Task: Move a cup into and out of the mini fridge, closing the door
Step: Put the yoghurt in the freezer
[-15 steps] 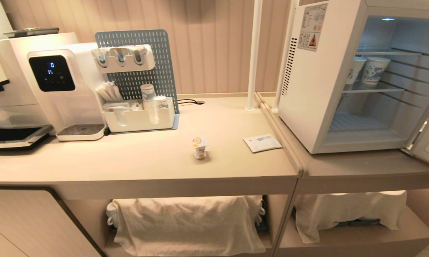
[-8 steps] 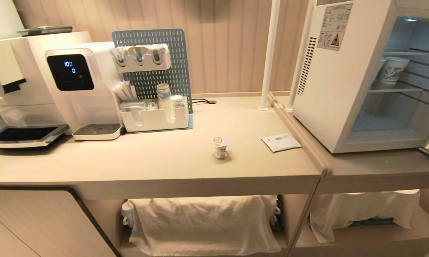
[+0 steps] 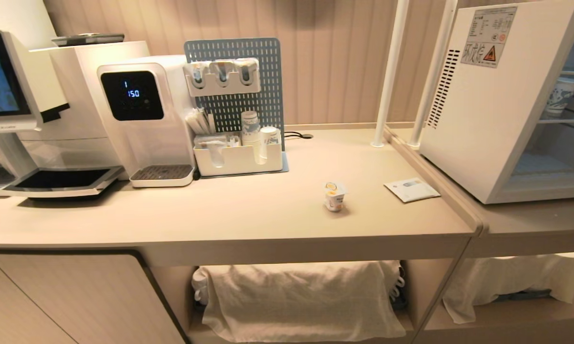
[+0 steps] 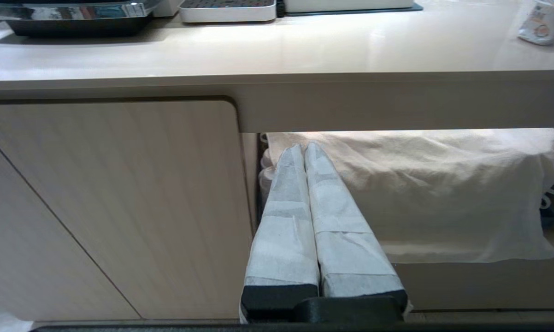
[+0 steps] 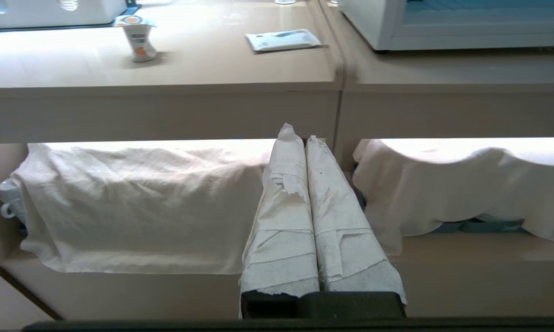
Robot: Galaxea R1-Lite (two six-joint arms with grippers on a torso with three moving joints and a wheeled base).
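Note:
The small white cup with an orange label stands upright on the beige counter, near its front right. It also shows in the left wrist view as the cup and in the right wrist view as the cup. The white mini fridge sits on the counter at the right with its inside showing; the door is out of view. Neither arm is in the head view. The left gripper is shut and empty, held below counter height. The right gripper is also shut and empty, likewise low.
A water dispenser, a coffee machine and a pegboard organiser stand at the counter's back left. A white packet lies right of the cup. Two white poles rise beside the fridge. Cloth-covered items fill the shelves below.
The whole head view has shifted rightward in the picture, so the camera has moved left; more coffee machine shows, less fridge interior. The cup has stayed put.

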